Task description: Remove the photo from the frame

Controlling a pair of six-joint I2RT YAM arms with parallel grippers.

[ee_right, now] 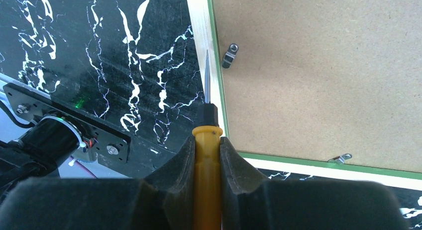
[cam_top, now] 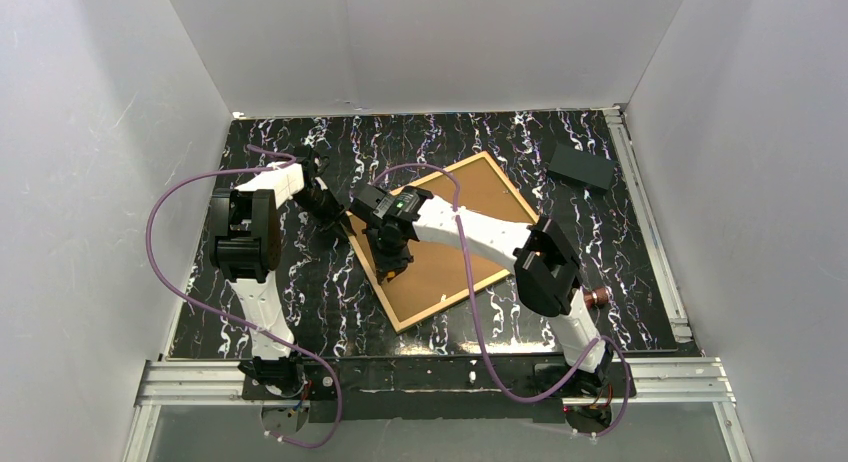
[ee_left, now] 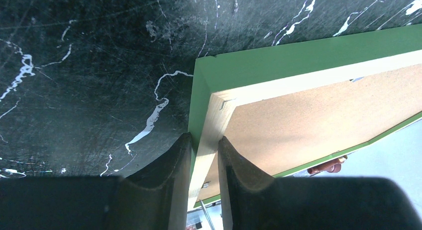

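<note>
Black white-veined table (cam_top: 330,307); dark flat box (cam_top: 580,166) near its far right corner; yellow-handled screwdriver (ee_right: 206,140); brown backing panel (ee_right: 323,80).

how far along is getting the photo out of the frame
Early. Done: the frame lies face down, the left claw shut on its corner, and the right claw holds a yellow-handled screwdriver. In hand: its tip is by a metal clip at the frame's edge. Left: the brown backing panel is still in, and the photo is out of sight.

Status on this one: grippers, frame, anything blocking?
Left gripper shut on frame rim. Right gripper shut on screwdriver, tip near a clip. Backing panel in place, photo hidden.
</note>
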